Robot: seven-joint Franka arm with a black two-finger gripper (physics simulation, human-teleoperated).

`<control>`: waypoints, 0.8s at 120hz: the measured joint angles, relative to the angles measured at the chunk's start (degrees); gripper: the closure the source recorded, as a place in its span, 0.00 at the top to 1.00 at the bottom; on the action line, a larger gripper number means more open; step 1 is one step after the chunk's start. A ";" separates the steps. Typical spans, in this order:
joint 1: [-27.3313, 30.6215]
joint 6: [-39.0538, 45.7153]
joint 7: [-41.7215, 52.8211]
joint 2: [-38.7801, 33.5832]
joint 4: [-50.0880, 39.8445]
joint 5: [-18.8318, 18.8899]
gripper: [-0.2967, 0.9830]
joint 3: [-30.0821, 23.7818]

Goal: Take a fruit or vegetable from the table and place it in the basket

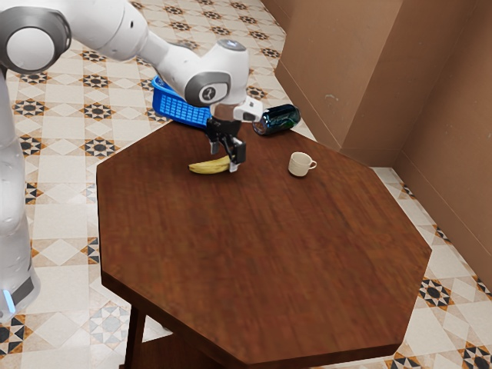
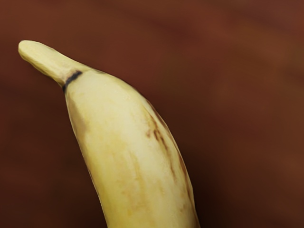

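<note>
Upper left of exterior frame: our end effector point(image 1: 224, 159), fingers spread, hangs low over banana point(image 1: 206, 167) on desk point(image 1: 261, 254). We should straddle thick body, close evenly, lift straight.

From above and well back, we look down across the table point(image 1: 261, 254), the arm point(image 1: 115, 29) entering at ten o'clock; at the wrist, we face the banana point(image 2: 128, 142) closely. Both views share it.

We have our gripper point(image 1: 226, 159) at the banana point(image 1: 206, 167) on the table point(image 1: 261, 261), with a basket point(image 1: 175, 106), dark container point(image 1: 278, 120) and cup point(image 1: 298, 165) nearby.
</note>
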 joint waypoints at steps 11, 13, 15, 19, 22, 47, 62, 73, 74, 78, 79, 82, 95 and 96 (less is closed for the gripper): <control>0.02 0.07 0.06 0.13 -0.25 -0.01 0.75 0.01; 0.04 0.08 0.07 0.23 -0.35 -0.02 0.75 0.01; 0.06 0.09 0.08 0.32 -0.43 -0.03 0.75 0.01; 0.08 0.10 0.10 0.47 -0.53 -0.04 0.75 0.01; 0.10 0.11 0.11 0.56 -0.58 -0.05 0.75 0.01; 0.10 0.60 0.18 1.39 -0.65 -0.08 0.71 0.00; 0.11 0.78 0.19 1.41 -0.69 -0.09 0.71 0.25; 0.58 0.92 0.18 1.41 -0.98 0.00 0.77 0.35; 0.66 0.93 0.18 1.41 -0.99 0.00 0.77 0.35; 1.00 1.01 0.17 1.41 -1.03 0.00 0.78 0.36; 1.09 1.03 0.17 1.41 -1.03 0.00 0.78 0.36; 1.34 1.10 0.15 1.41 -1.05 -0.01 0.79 0.36; 1.74 1.25 -0.02 1.18 -1.08 0.00 0.73 0.45; 1.72 1.26 -0.03 1.15 -1.08 -0.01 0.72 0.46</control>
